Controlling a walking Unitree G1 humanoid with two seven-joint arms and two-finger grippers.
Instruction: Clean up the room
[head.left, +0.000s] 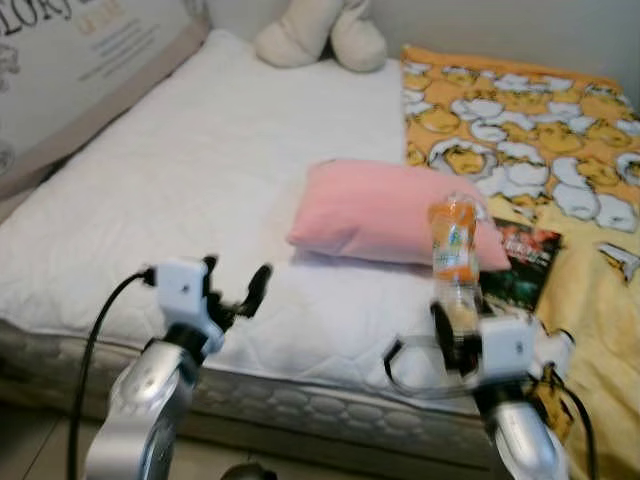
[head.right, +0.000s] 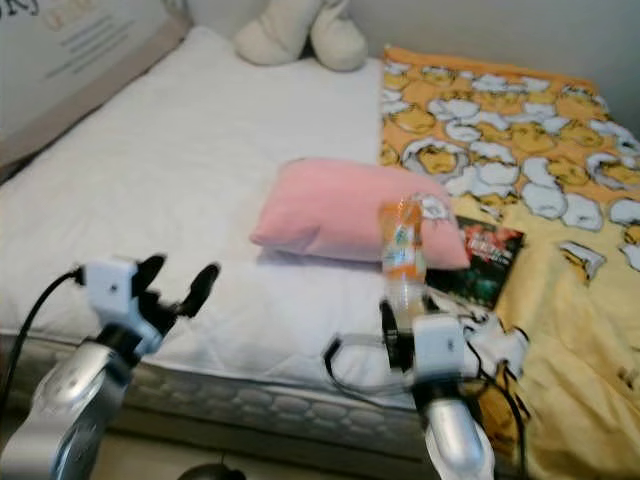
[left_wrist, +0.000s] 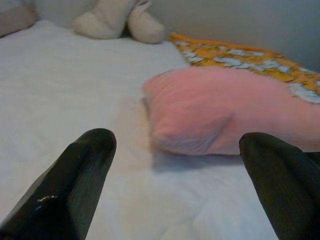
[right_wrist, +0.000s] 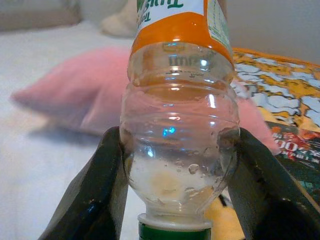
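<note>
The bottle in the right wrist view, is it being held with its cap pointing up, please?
No, the bottle sits between the right claw fingers with its green cap at the lower end and its orange label above.

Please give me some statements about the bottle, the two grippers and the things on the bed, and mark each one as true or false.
1. The right gripper is shut on the bottle. True.
2. The bottle is held with its cap upward. False: in the right wrist view the green cap points down toward the wrist.
3. The left gripper holds the pink pillow. False: it is open and holds nothing, short of the pillow.
4. A dark packet lies on the yellow blanket beside the pillow. True.
5. The plush toy lies on the pillow. False: it sits apart, at the head of the bed.
</note>
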